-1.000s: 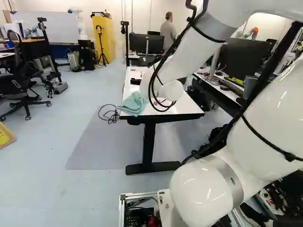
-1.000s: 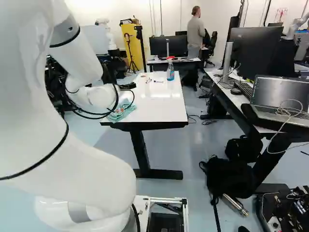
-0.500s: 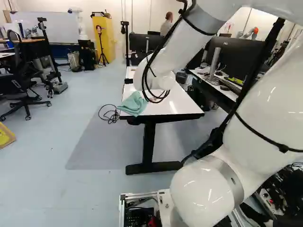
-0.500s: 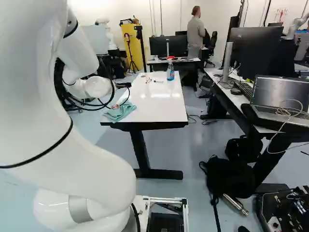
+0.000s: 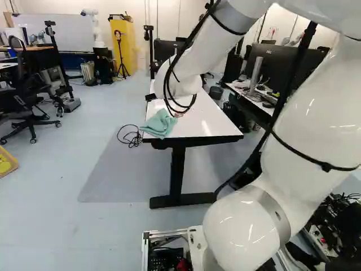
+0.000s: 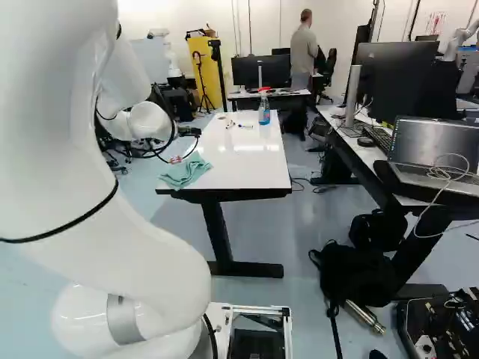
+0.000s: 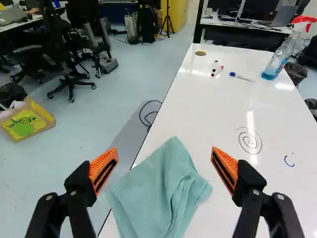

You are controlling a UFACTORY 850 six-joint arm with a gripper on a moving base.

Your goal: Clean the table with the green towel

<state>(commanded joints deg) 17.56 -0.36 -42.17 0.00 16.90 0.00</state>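
Observation:
Partly hidden by the cables and wrist, my gripper [image 6: 176, 159] is a small reddish-orange patch close to the towel in the right base view. In the wrist view the gripper [image 7: 165, 156] has its fingers wide apart, nothing held. Between and below them lies the crumpled green towel [image 7: 161, 191], at the near corner of the white table [image 7: 218, 109], lapping over its side edge. Also in the left base view, the towel [image 5: 160, 124] lies on that corner. A dark spiral [image 7: 250, 142] and a small blue curved mark [image 7: 289, 161] are drawn on the tabletop.
Farther along the tabletop are a spray bottle [image 7: 280, 59], a blue-capped marker [image 7: 241, 77], small red-and-white markers [image 7: 216, 69] and a round tan item [image 7: 200, 53]. A desk with a laptop [image 6: 434, 153] stands to the right. A cable [image 5: 131, 136] lies on the floor beside the table.
The arm has swung leftward in the left base view, its wrist shifting left and a little up, uncovering more tabletop. Base and towel have stayed put.

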